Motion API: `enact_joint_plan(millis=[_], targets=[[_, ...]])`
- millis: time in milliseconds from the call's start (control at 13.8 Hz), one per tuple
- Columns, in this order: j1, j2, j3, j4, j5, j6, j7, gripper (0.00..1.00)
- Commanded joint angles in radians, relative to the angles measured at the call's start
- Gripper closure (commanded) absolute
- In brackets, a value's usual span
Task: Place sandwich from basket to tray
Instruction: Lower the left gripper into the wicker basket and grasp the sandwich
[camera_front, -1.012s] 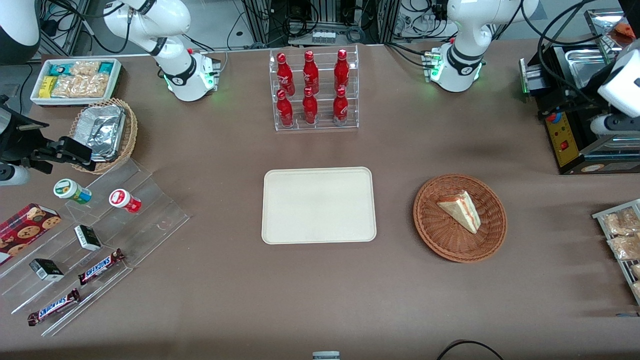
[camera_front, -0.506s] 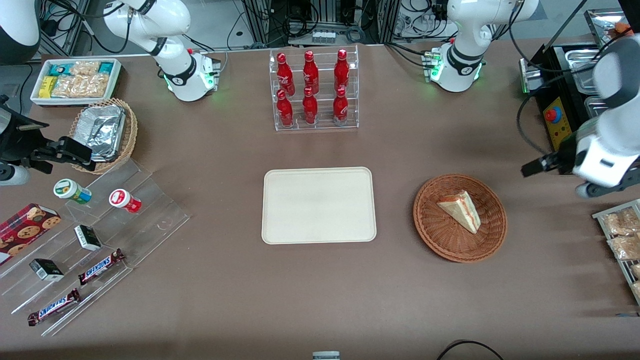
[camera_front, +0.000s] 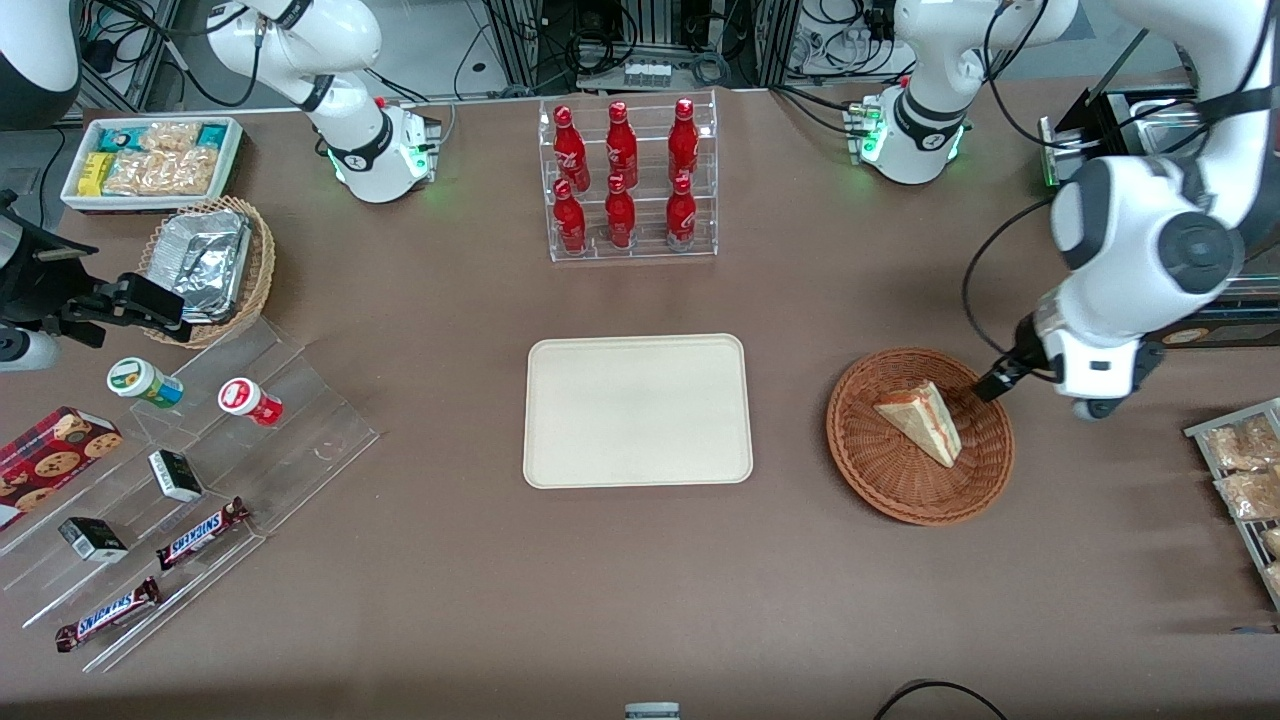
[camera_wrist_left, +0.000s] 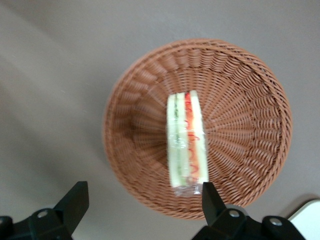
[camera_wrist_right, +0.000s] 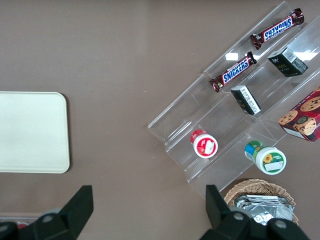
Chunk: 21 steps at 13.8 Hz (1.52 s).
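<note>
Step in hand, as judged: approach to the pick. Nothing is grasped yet.

Nearest the front camera of the task's things, right of centre in the front view: the round, shallow, reddish-brown woven wicker basket (camera_front: 920, 436). The small triangular wedge of white bread with red and green filling, the sandwich (camera_front: 921, 422), lies inside it, slightly toward the rim that faces the working arm. The wrist view shows the wedge with its cut edge up, layers visible, in a clear wrap.

The left arm's gripper (camera_front: 996, 380) hangs at the basket's upper right rim in the front view, above the weave and just beside the sandwich, not touching it. In the wrist view the two dark fingers (camera_wrist_left: 75, 200) stand spread wide apart with nothing between them; the sandwich's near end lies close to one finger, not centred in the gap.

Next move, as judged: shift the gripper so the wedge sits midway between the fingers, align them across the two bread faces, descend, and close gently; soft bread in wrap may squash or slip.

Arm pose: white forearm and large wrist joint sit above the table toward the working arm's end, wrist bent down, gripper pointing at the basket.

Centre of the front view: the flat cream-white rectangular tray with rounded corners (camera_front: 637, 410), bare, well apart from the basket.
</note>
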<state>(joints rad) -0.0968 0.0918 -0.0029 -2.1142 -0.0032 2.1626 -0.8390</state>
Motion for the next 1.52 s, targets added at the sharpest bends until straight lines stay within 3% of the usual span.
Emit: enact_joint_plan(millis=[0,506,578,651,723,795,1157,1301,1446], targets=[[-0.049,0.049,0.001,-0.059,0.0,0.141,-0.122,0.0],[-0.09,0.178,0.003,-0.082,0.015,0.304,-0.187,0.0],[-0.092,0.187,0.003,-0.082,0.014,0.31,-0.187,0.06],[-0.092,0.195,0.003,-0.081,0.014,0.31,-0.189,0.39],[-0.09,0.195,0.004,-0.078,0.015,0.31,-0.187,0.87],[-0.089,0.195,0.004,-0.072,0.015,0.309,-0.181,1.0],[-0.09,0.154,0.004,-0.012,0.117,0.142,-0.169,1.0],[-0.092,0.097,-0.018,0.049,0.123,-0.011,-0.147,1.0],[-0.092,0.092,-0.096,0.202,0.121,-0.226,-0.143,1.0]])
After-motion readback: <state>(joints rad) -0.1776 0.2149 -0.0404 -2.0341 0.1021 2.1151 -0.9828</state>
